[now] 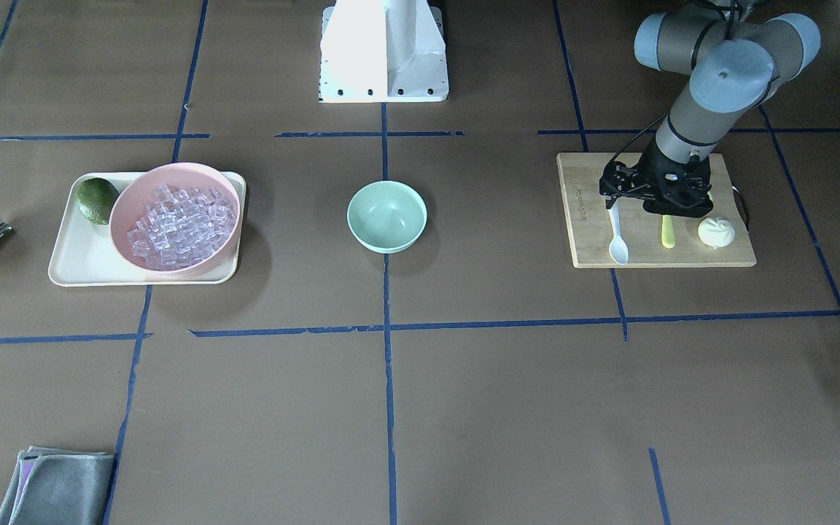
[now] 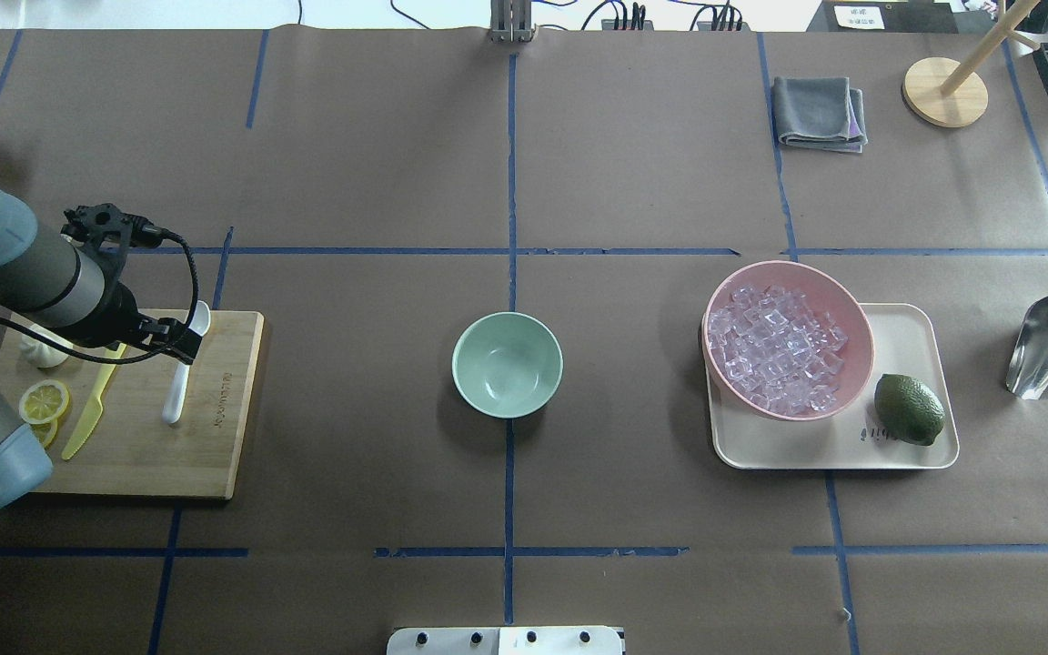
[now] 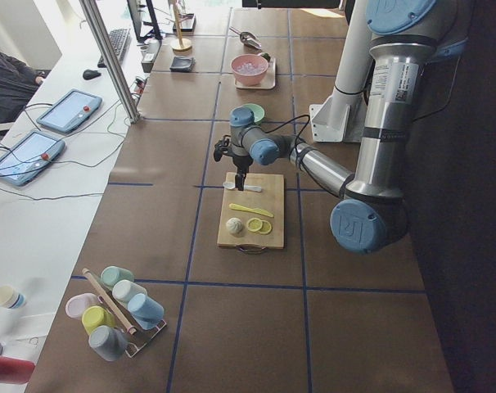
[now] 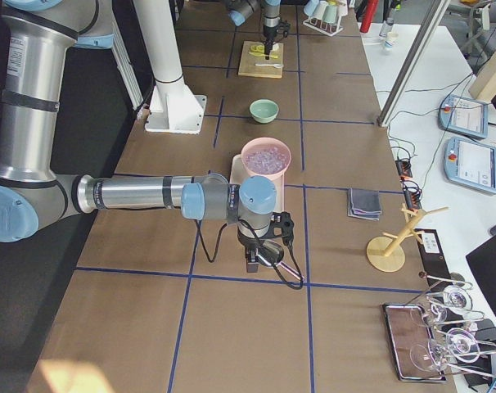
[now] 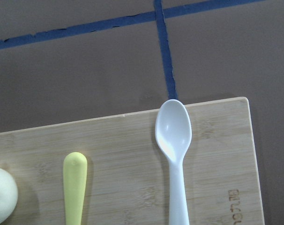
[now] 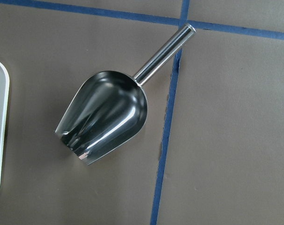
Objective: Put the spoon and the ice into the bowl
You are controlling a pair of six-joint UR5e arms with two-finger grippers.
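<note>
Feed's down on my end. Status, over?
Left gripper over spoon handle, jaws unclear. Right gripper above scoop, state unclear. Spoon flat on board; bowl empty; ice in pink bowl. Nothing between board and bowl.

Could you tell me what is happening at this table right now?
The left pincer hovers over the white spoon, which lies flat on the cutting board, not yet lifted. The right pincer hangs above the metal scoop. The mint-green bowl in the middle is empty; the ice sits heaped in the pink bowl.
</note>
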